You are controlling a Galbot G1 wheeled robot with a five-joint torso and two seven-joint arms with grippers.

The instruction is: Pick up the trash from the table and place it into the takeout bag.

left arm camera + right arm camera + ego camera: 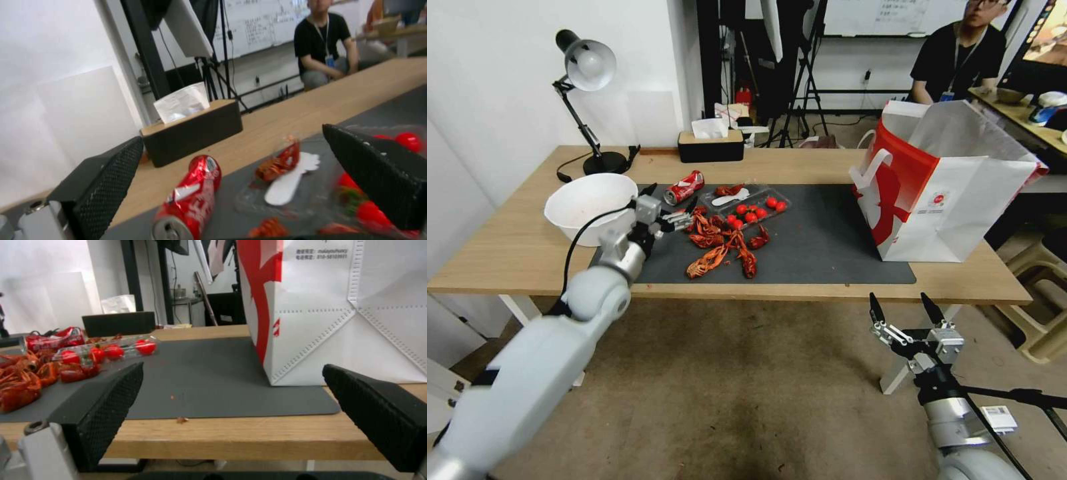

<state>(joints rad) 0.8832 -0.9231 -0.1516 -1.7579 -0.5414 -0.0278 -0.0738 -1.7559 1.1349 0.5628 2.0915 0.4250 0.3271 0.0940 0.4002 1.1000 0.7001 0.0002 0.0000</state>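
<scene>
1. On the dark grey mat [820, 247] of the table [507, 253], toward nine o'clock, most of the trash is seen still lying out: a dented red soda can [684, 187], a heap of red crayfish shells [720, 247], and a clear plastic tray [750, 203] holding small red tomatoes and a white spoon [730, 197].
2. At three o'clock on the mat the takeout bag [954, 193] is stood upright with its mouth open; what lies inside cannot be told.
3. A white bowl [590, 207] is set at the mat's nine o'clock edge, just beside the left arm.
4. The left gripper [670, 203] is held low over the mat with its fingers spread and nothing between them; in the left wrist view the can [191, 200] lies just ahead, between the two pads.
5. The right gripper [906, 312] is parked just above table height, in front of the near edge, at about five o'clock, fingers apart and empty.
6. The task is judged to be at an early stage: no item is gripped, and can, shells and tray remain to be bagged.
</scene>
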